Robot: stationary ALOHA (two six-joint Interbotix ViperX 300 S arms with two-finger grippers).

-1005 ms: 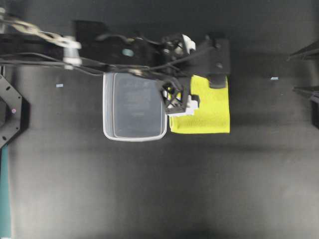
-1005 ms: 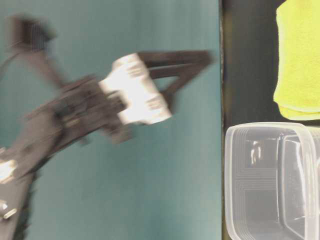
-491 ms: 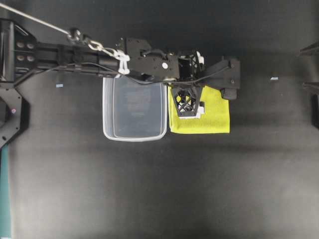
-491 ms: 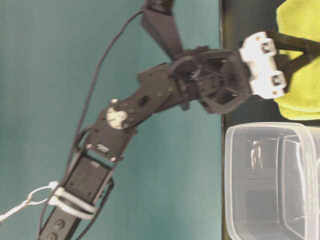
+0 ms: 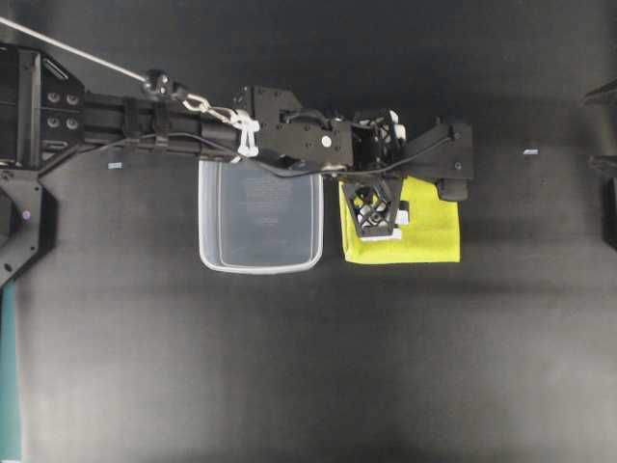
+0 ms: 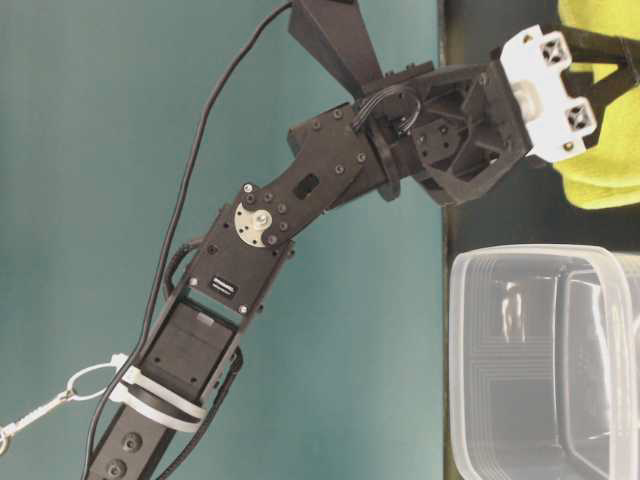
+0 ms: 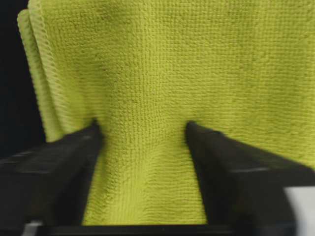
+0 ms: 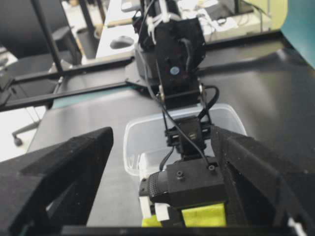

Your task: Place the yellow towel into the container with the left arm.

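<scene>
**Inspector:** Overhead exterior view: yellow towel (image 5: 424, 236) flat on the bench near its middle, just beside the container (image 5: 260, 217) and apart from it by a narrow strip of bare bench (image 5: 308, 367). Left gripper (image 5: 379, 214) low over the towel's container-side half.

**Second:** Jaw state?

**Inspector:** Spread, per the left wrist view: two dark fingers (image 7: 54, 167) pressed into the cloth, a ridge of towel bunched up between them, not yet pinched. Right gripper (image 8: 162, 177) also spread, holding nothing, well off to the right side.

**Second:** Advice for the step in hand?

**Inspector:** Judged to be the grasp. Best to close fully on the bunched ridge, catching all folded layers rather than the top one only, then lift straight up before crossing to the container, clearing its thin rim. Release only once centred over the opening; fit looks snug.

**Second:** Anything obscured?

**Inspector:** Far edge of the towel covered by the arm in the overhead view. Fingertip contact with the bench not visible. Table-level view cuts off most of the towel and the container's right side. Number of towel layers unclear.
</scene>
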